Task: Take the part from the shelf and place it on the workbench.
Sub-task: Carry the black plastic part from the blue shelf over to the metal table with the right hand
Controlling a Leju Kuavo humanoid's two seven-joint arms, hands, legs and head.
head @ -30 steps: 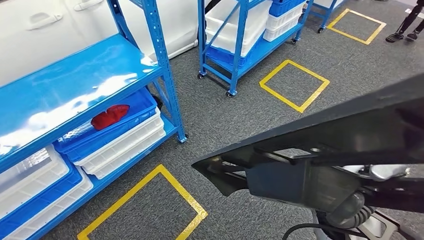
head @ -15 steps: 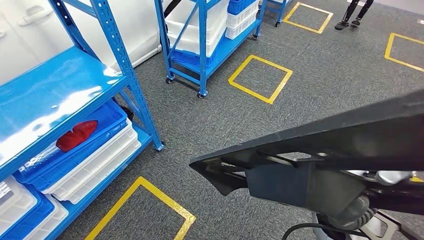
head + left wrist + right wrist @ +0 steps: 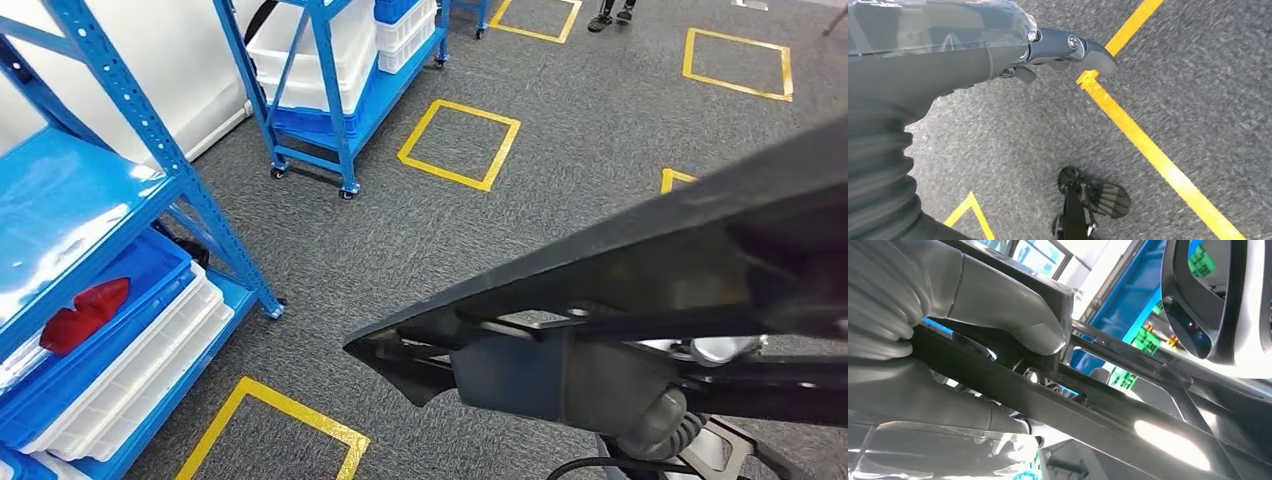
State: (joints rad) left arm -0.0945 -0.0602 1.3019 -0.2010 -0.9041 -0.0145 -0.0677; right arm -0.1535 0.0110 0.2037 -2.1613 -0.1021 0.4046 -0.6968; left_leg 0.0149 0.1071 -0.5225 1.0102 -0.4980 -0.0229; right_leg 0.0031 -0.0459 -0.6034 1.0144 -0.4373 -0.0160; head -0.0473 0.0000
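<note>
I'm looking down on grey carpet floor (image 3: 560,215) marked with yellow tape squares (image 3: 459,144). Left of a farther square stands a blue wheeled rack (image 3: 330,90) holding white bins (image 3: 310,50); nearer me, another blue shelf unit (image 3: 90,220) stands beside a white car (image 3: 195,85).

right robot hand (image 3: 973,335) grips with thumb pressed down, while left robot hand (image 3: 1058,50) hangs, seemingly holding nothing.

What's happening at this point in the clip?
The robot is carrying a long black part over the grey floor, away from the blue shelf on its left side. Its right hand grips the part, thumb pressed on its frame. Its left hand hangs over the carpet, holding nothing. No workbench is visible, so the placing step is not yet done.
</note>
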